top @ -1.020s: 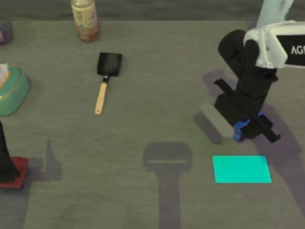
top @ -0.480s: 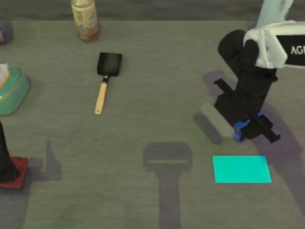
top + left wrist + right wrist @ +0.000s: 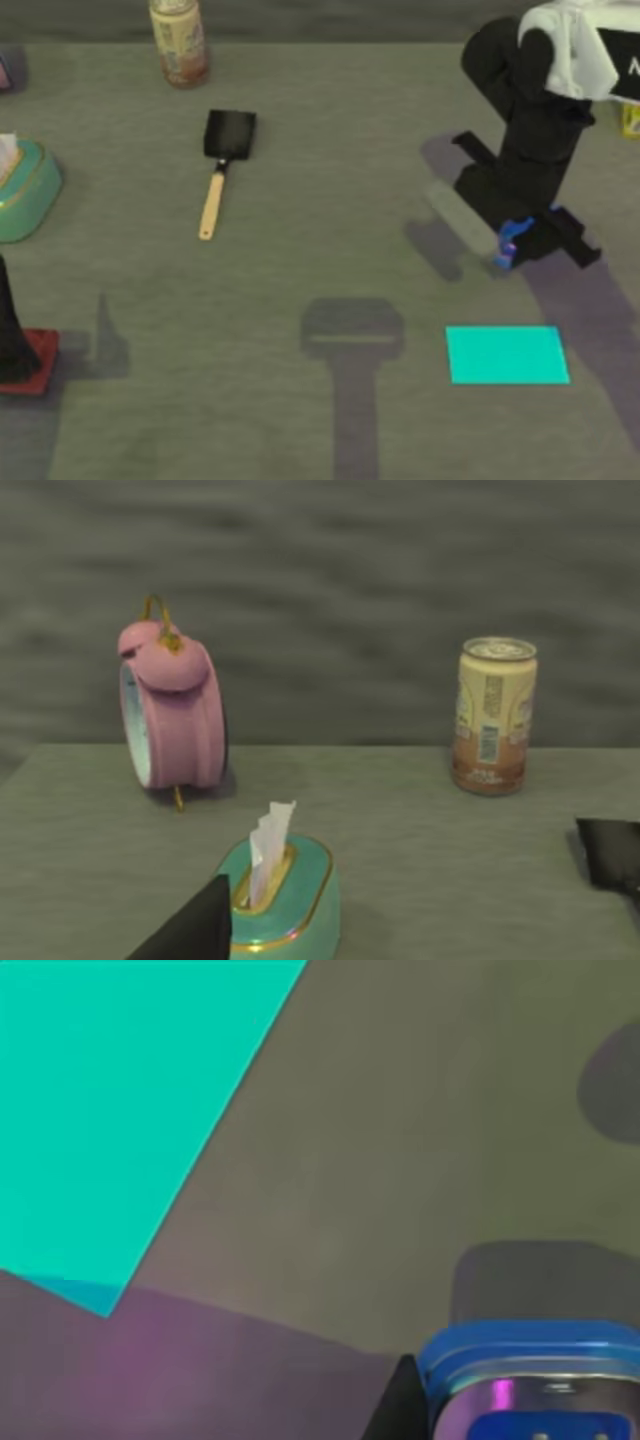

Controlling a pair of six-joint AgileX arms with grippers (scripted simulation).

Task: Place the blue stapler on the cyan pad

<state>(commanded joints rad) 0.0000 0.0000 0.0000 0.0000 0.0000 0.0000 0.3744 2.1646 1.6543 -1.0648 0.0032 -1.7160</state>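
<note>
Blue stapler (image 3: 513, 240) clamped in right gripper (image 3: 522, 245) — above table; cyan pad (image 3: 507, 355) apart.

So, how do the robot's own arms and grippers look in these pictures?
The right arm is bulky glossy black with a white shell carrying black lettering, cut off at the picture's edge. Its right gripper is black and angular. Of the left arm, at the table's left edge, only a dark part shows. No cables are visible.

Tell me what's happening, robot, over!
Right gripper shut on blue stapler, raised off the table. Cyan pad bare, path clear. Left arm parked at left edge.
</note>
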